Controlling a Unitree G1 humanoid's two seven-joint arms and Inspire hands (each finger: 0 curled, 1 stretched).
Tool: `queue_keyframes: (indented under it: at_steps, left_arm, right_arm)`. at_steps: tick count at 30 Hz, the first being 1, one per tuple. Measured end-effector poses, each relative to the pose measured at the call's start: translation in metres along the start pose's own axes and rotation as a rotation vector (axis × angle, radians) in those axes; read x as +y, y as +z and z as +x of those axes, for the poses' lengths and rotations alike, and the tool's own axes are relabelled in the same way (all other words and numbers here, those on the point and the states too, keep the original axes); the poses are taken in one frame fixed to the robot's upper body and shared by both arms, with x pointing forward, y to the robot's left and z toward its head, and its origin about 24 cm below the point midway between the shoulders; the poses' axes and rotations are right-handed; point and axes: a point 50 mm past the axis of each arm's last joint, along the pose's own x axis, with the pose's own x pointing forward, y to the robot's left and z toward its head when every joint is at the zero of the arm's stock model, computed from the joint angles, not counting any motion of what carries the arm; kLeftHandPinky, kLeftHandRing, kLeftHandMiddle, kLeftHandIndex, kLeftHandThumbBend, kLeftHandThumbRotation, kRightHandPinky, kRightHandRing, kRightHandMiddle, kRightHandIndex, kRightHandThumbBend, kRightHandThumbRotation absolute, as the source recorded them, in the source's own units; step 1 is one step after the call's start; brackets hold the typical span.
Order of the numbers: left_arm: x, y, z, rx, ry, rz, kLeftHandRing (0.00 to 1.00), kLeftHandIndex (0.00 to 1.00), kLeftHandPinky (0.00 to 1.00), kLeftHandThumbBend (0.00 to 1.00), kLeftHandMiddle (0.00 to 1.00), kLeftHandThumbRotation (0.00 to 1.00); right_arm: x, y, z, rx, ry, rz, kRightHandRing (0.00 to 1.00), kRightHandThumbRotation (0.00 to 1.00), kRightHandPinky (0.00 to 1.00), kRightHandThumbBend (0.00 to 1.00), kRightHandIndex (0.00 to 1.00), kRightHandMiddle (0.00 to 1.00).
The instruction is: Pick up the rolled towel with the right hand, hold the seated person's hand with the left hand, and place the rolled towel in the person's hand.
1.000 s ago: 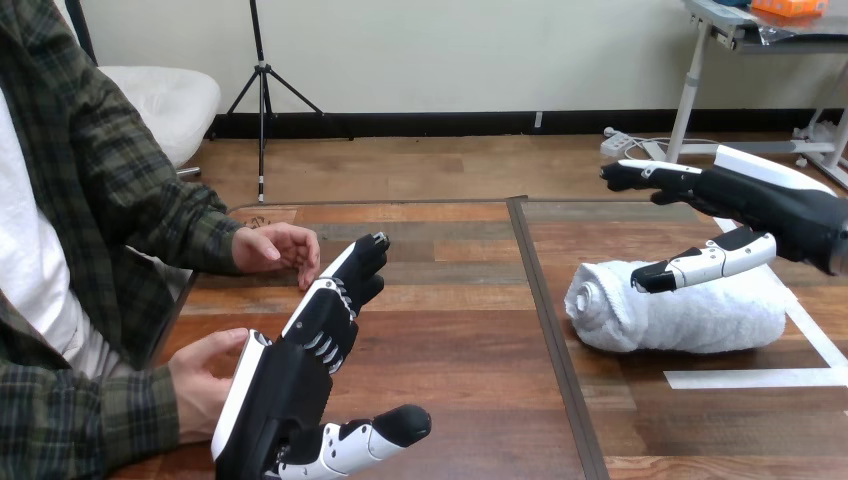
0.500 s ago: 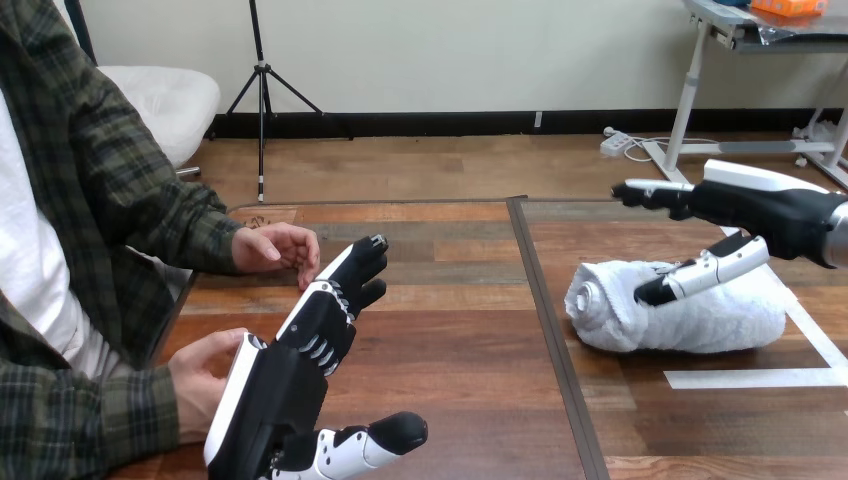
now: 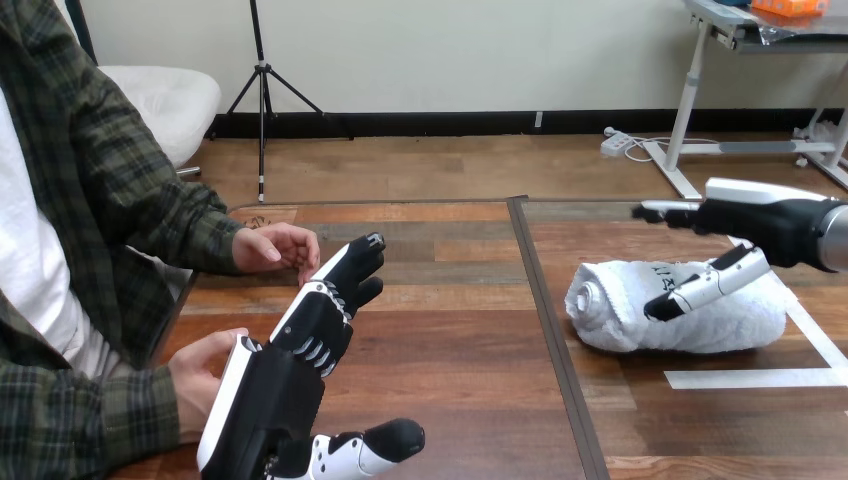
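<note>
The white rolled towel (image 3: 672, 307) lies on the table at the right. My right hand (image 3: 768, 224) hovers over its right half, open, fingers stretched leftward above it and the thumb angled down in front of the roll. My left hand (image 3: 300, 370) stands open at the lower left, fingers straight and pointing away, thumb out to the right. The person's near hand (image 3: 202, 383) rests against the back of my left hand at the table's left edge. Their far hand (image 3: 278, 248) is held just left of my left hand's fingers, its fingertips at the side of my hand.
A dark seam (image 3: 548, 320) runs front to back down the wooden table between the two hands. White tape strips (image 3: 760, 378) mark the tabletop beside and in front of the towel.
My right hand has drawn back to the right and sunk lower over the towel, its thumb now closer to the roll. My left hand has slid slightly toward me.
</note>
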Motion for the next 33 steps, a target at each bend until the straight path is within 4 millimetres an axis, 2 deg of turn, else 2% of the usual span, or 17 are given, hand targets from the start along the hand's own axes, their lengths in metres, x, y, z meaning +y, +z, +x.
queue_keyframes:
  at_steps: [4, 7, 19, 22, 33]
  left_arm:
    - [0.000, 0.001, -0.001, -0.001, 0.000, 0.002, 0.93, 0.87, 0.90, 1.00, 0.92, 0.50]
    - [0.000, 0.002, -0.001, -0.002, 0.001, 0.003, 0.92, 0.87, 0.90, 1.00, 0.92, 0.50]
    - [0.000, 0.007, -0.002, 0.004, 0.003, 0.001, 0.91, 0.86, 0.89, 1.00, 0.91, 0.49]
    - [0.000, 0.008, -0.003, 0.007, 0.002, 0.003, 0.91, 0.86, 0.88, 1.00, 0.90, 0.49]
    - [0.001, 0.010, -0.007, 0.025, -0.009, 0.004, 0.92, 0.86, 0.88, 1.00, 0.91, 0.47]
  right_arm:
    - [0.002, -0.003, 0.002, 0.040, 0.013, -0.018, 1.00, 0.54, 0.97, 1.00, 1.00, 1.00]
    - [0.003, -0.005, 0.002, 0.062, 0.021, -0.030, 1.00, 0.47, 0.96, 1.00, 0.99, 0.98]
    - [0.012, -0.010, 0.011, 0.152, 0.023, -0.060, 0.99, 0.35, 0.95, 1.00, 0.98, 0.98]
    - [0.016, -0.010, 0.014, 0.165, 0.019, -0.072, 0.99, 0.34, 0.94, 1.00, 0.97, 0.97]
    - [0.033, -0.004, 0.031, 0.207, 0.031, -0.104, 0.99, 0.41, 0.94, 1.00, 0.98, 0.98]
